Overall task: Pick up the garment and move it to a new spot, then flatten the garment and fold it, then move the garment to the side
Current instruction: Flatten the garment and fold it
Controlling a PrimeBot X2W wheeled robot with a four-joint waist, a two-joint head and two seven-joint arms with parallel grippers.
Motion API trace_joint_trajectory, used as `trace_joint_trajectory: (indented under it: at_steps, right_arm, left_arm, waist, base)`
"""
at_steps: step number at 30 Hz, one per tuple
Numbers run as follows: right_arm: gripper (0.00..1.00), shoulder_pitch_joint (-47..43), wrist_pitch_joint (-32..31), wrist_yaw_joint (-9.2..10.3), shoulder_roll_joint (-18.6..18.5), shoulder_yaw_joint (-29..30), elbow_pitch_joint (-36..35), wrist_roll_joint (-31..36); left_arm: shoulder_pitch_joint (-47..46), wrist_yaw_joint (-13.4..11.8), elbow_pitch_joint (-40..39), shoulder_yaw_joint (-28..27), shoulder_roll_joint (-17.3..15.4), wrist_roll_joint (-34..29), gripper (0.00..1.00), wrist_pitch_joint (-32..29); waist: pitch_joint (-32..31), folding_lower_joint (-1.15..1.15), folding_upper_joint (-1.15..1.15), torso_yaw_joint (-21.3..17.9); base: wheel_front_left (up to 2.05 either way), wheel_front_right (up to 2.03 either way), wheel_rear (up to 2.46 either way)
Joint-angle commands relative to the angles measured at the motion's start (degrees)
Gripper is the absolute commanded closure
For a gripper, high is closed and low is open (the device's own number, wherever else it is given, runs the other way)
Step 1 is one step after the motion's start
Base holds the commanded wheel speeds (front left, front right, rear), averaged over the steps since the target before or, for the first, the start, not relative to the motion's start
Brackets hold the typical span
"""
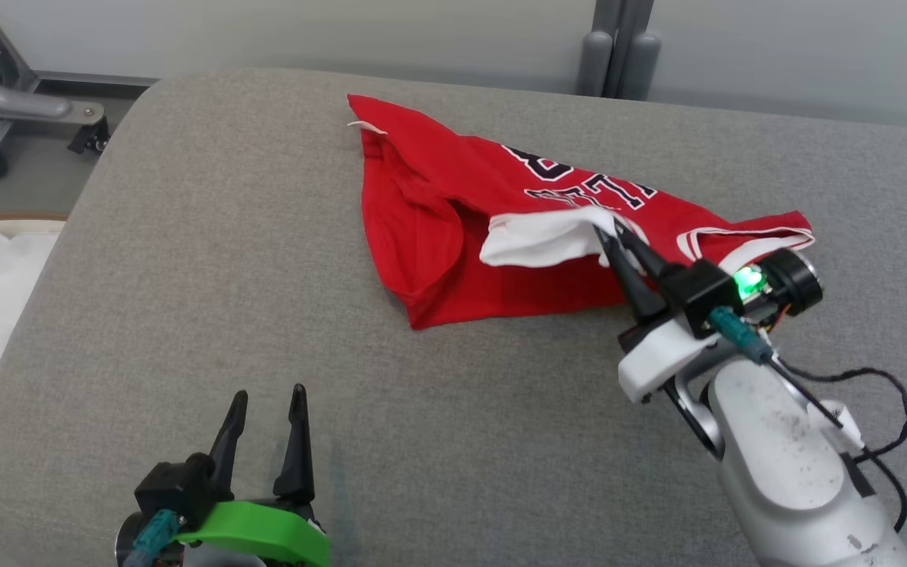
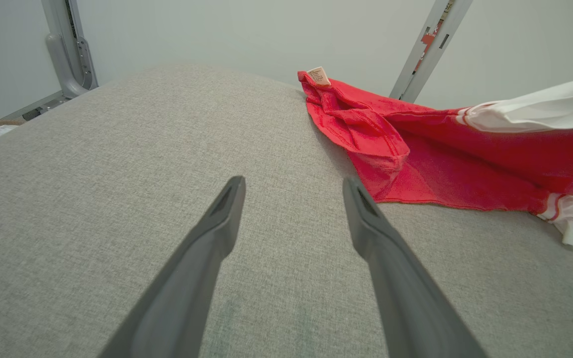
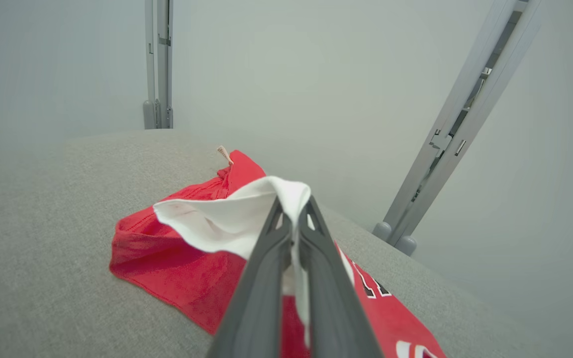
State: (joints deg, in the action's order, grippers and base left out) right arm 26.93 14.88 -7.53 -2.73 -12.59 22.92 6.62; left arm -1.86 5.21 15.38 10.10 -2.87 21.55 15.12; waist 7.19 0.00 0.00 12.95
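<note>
Garment (image 1: 438, 236), a red sports jersey with dark lettering (image 1: 587, 187), lies crumpled on the far right part of the grey padded table (image 1: 209, 260). One corner, carrying the care label (image 2: 319, 75), points toward the back edge. A white fold (image 1: 536, 240) of it, seemingly one of the sleeves, stands raised above the red cloth because the right gripper (image 1: 609, 227) has its two dark fingers pressed together on it. In the right wrist view the white cloth is pinched between the closed fingers and drapes over their tips. The grip sits on a sleeve at the garment's edge, so a lift would probably gather the cloth into a hanging bunch. That is adequate for carrying it to a new spot, less so for spreading it. The left gripper (image 1: 270, 391) hovers over bare table near the front edge, well apart from the jersey, with its fingers spread wide and holding nothing, presumably free for the flattening to come. Judged stage: first step, pick-up secured, transfer not yet begun.
</note>
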Motion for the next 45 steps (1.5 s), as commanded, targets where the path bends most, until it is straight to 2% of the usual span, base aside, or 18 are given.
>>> trace_joint_trajectory:
  at_steps: [1,7,12,25,30,36,41,43,44,45]
  right_arm:
    - [1.0,2.14,-0.61,0.09,-0.27,0.78,-1.08,0.21]
    - [1.0,10.2,-3.14,0.09,-0.63,4.19,-4.12,2.76]
    - [1.0,15.18,-5.14,0.09,-0.93,4.36,-7.25,3.44]
    - [1.0,19.37,-14.76,0.09,-0.45,-0.22,-12.85,0.14]
    - [1.0,24.36,-16.59,0.09,-2.18,4.6,-3.86,2.84]
    - [1.0,32.49,-15.34,0.09,-8.62,12.51,10.29,9.14]
    - [1.0,37.81,-13.82,0.09,-13.92,17.62,18.44,15.73]
    - [1.0,38.88,-12.9,0.09,-14.69,18.81,20.54,17.19]
    - [0.87,39.62,-12.22,0.09,-15.04,19.47,21.73,18.0]
    - [0.58,40.11,-11.8,0.09,-15.35,20.02,22.59,18.82]
  left_arm:
    - [0.29,0.09,-0.14,0.17,-0.06,-0.08,0.0,0.02]
    - [-0.05,-0.06,-0.66,1.36,-0.09,0.56,0.0,0.02]
    - [0.66,-0.44,-0.84,1.35,-0.08,0.65,0.0,0.02]
    - [-0.14,-0.7,-1.74,1.66,-0.08,1.38,0.0,0.02]
    - [-2.42,-0.54,-2.24,3.6,-0.07,2.14,0.0,0.02]
    - [-5.57,-0.38,-3.32,6.81,-0.06,3.94,0.0,0.02]
    - [-7.84,-0.59,-5.01,9.17,-0.06,5.43,0.0,0.01]
    - [-8.33,-0.76,-5.57,9.65,-0.05,5.95,0.0,0.02]
    - [-8.67,-0.83,-6.06,9.74,-0.06,6.32,0.0,0.02]
    - [-8.91,-0.91,-6.44,9.82,-0.06,6.52,0.0,0.02]
  waist:
    - [-0.27,0.0,0.0,-0.34]
    - [0.5,0.0,0.0,0.97]
    - [0.29,0.0,0.0,1.69]
    - [1.53,0.0,0.0,1.9]
    - [4.36,0.0,0.0,4.1]
    - [8.99,0.0,0.0,8.98]
    - [12.39,0.0,0.0,12.45]
    - [13.29,0.0,0.0,13.13]
    - [13.8,0.0,0.0,13.37]
    - [14.16,0.0,0.0,13.45]
  base:
    - [0.0,0.0,0.0]
    - [0.0,0.0,0.0]
    - [0.0,0.0,0.0]
    - [0.0,0.0,0.0]
    - [0.0,0.0,0.0]
    - [0.0,0.0,0.0]
    - [0.0,0.0,0.0]
    - [0.0,0.0,0.0]
    - [0.0,0.0,0.0]
    - [0.0,0.0,0.0]
